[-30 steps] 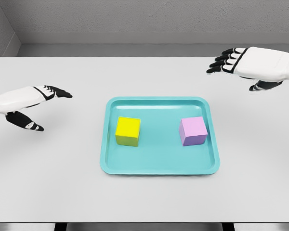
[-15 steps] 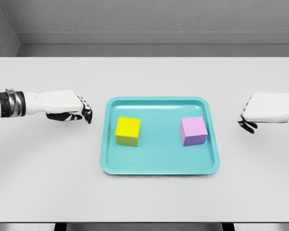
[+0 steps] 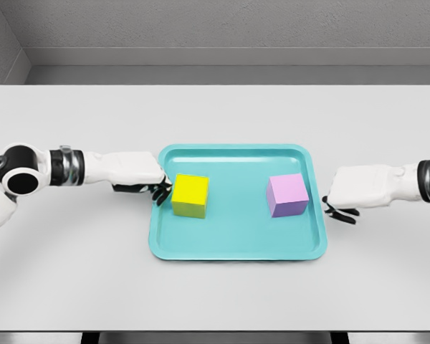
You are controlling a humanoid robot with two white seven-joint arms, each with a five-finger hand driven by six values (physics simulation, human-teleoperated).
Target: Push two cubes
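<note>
A yellow cube point(image 3: 190, 195) sits in the left half of a teal tray point(image 3: 236, 244), and a pale purple cube point(image 3: 287, 194) sits in the right half. My left hand point(image 3: 156, 188) reaches over the tray's left rim, fingers curled down, its tips touching or almost touching the yellow cube's left face. My right hand point(image 3: 335, 203) hangs just outside the tray's right rim with fingers curled under, a short gap from the purple cube. Neither hand holds anything.
The tray lies in the middle of a white table point(image 3: 215, 115). A grey wall runs behind the table's far edge. The table's front edge is near the bottom of the view.
Both hands have moved inward toward the tray. The left hand went from outside the rim to the yellow cube's side; the right hand closed in on the right rim. The cubes have not moved.
</note>
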